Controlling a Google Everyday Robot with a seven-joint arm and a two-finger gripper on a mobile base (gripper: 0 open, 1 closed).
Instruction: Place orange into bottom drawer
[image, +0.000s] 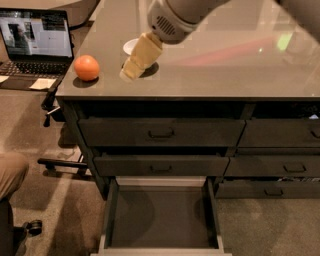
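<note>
The orange (86, 67) sits on the grey countertop (225, 70) near its front left corner. My gripper (129, 73) hangs over the counter to the right of the orange, about a hand's width away and not touching it, in front of the white bowl (131, 46), which it mostly hides. The bottom drawer (161, 217) is pulled open below, its dark flat interior bare, with light metal rims.
Two shut handled drawers (161, 132) sit above the open one. A neighbouring drawer column (282, 135) is to the right. An open laptop (34, 45) stands on a low surface left of the cabinet. A person's knee (11, 172) and a chair base (60, 165) are at the lower left.
</note>
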